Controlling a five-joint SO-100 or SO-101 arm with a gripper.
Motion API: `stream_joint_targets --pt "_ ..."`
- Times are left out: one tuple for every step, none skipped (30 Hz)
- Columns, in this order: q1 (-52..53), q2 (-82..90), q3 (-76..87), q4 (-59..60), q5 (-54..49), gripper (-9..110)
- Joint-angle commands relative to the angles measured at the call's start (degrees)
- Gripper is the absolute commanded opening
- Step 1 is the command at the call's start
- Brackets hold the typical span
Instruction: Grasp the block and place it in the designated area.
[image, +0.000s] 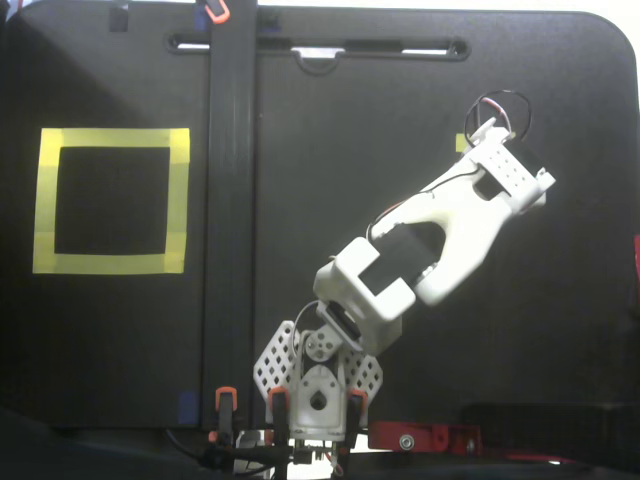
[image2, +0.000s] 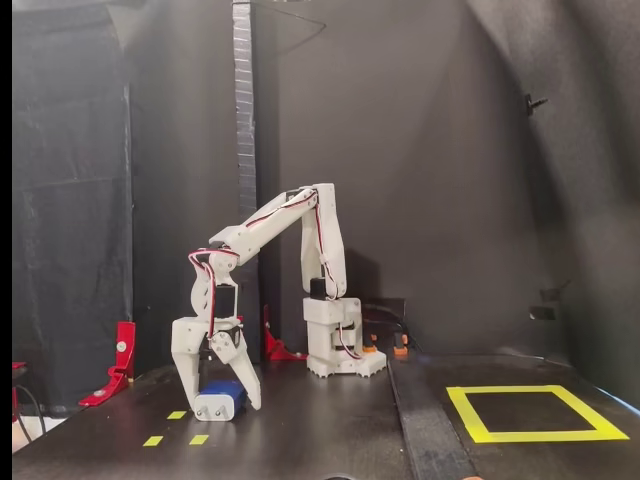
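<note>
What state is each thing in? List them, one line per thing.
Small dark blue block with a pale end: lying on the black table, between the open fingers.
White two-finger gripper: open, lowered around the block, fingertips near the table.
Large yellow tape square: empty, black interior bare, far from the block.
Small yellow tape squares: flat on the table, uncovered.
White arm: reached out over the block, hiding it from above.

From above, my own gripper (image: 440, 240) covers the block entirely. In the side view, my fingers (image2: 188, 372) leave the block's (image2: 221, 399) upper edges in view; whether they touch it is too small to tell.
</note>
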Motion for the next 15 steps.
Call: stream_joint_targets --pt "-0.53 0.18 0.18 -0.18 -0.26 35" --pt "-0.53 0.18 0.26 -0.18 -0.26 35" --pt "-0.62 0.18 0.35 -0.26 -0.26 35" --pt "-0.62 0.18 0.44 -0.44 -0.35 33" --pt "-0.7 0.18 0.53 -0.7 -0.35 30" --pt "-0.79 0.18 0.7 -0.88 -0.35 27" --pt "-0.88 0.18 0.97 -1.14 -0.35 24" --pt "-0.97 0.18 1.32 -1.67 -0.35 23" --pt "-1.05 0.18 1.76 -2.2 -0.35 21" --pt "-1.05 0.18 2.11 -2.64 -0.35 21" --pt "-1.05 0.18 2.37 -2.9 -0.35 20" --pt "-1.05 0.18 2.55 -2.99 -0.44 20" --pt "-1.14 0.18 2.55 -2.99 -0.44 20" --pt "-1.14 0.26 2.55 -2.99 -0.44 20" --pt "-1.14 0.26 2.64 -2.99 -0.44 20"
